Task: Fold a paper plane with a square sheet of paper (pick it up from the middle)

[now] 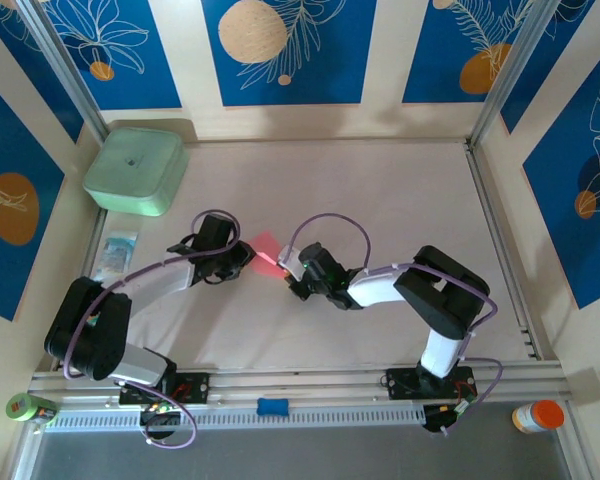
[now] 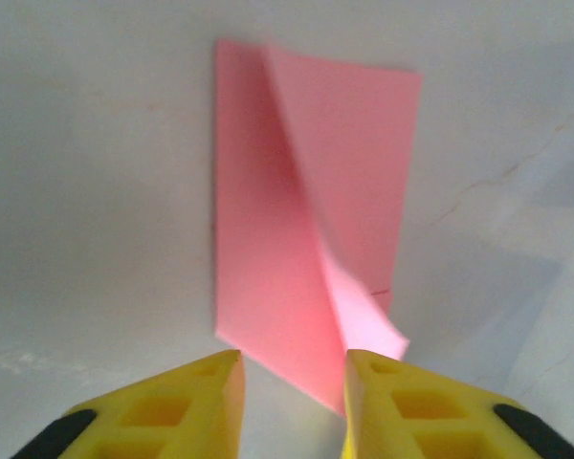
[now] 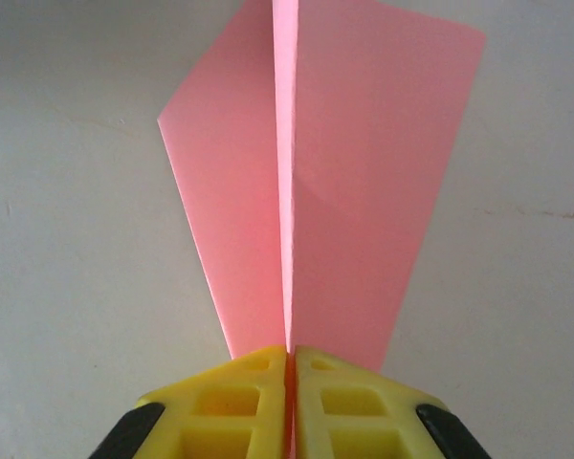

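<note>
The two yellow fingers (image 3: 249,387) of the right gripper (image 3: 289,356) are squeezed tight together. A thin edge of the square sheet of paper (image 3: 364,191) is caught between them. That edge is the middle fold, and it stands up like a little ridge. One pink side spreads out to the left of it and one to the right. I think the right gripper pinches the ridge so the fold gets pressed sharp and the paper cannot slide away. The yellow fingers (image 2: 206,387) of the left gripper (image 2: 292,361) stand apart with a gap between them. The near corner of the paper pokes into that gap, but the fingers are not squeezing it, so this gripper holds nothing. The corner may brush one finger, but I cannot tell. A flap curls up a bit just there. I think the left gripper is open so it can take hold of that flap or push it flat. From above, the paper lies on the table (image 1: 400,200), near the middle. The two grippers point at it, one from each side, so each can reach its own half. The mint-green box (image 1: 135,170) sits far off in the back left corner. Some small clear packets (image 1: 115,255) lie by the left wall, well out of the way. I think there are more folds to make.
</note>
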Robot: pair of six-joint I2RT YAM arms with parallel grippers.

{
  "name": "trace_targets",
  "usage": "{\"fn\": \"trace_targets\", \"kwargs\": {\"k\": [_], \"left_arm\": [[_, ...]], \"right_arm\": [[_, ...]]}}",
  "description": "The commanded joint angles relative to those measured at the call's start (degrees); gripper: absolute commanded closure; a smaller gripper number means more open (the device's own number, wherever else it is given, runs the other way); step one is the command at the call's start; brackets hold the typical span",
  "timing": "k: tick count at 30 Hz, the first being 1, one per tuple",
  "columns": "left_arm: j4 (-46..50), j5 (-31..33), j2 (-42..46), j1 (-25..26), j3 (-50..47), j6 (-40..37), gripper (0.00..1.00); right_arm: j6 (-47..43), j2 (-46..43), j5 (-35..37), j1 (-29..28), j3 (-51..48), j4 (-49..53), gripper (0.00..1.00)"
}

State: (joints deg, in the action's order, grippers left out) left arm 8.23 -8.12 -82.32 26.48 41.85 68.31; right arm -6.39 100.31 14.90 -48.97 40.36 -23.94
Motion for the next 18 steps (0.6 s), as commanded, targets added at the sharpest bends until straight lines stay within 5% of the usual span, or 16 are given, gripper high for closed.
{"fn": "trace_targets", "kwargs": {"k": [1,18], "left_arm": [[-5.34,-3.83,-0.64,0.13,-2.45,-0.23,0.73],[-12.44,-9.63,-12.83,0.77,1.46,-1.49,0.78]], "right_arm": [[1.71,-1.88,-4.08,0.76,-0.12,0.53,0.91],[1.92,-2.17,-6.02,1.46,0.35,2.49,0.91]]}}
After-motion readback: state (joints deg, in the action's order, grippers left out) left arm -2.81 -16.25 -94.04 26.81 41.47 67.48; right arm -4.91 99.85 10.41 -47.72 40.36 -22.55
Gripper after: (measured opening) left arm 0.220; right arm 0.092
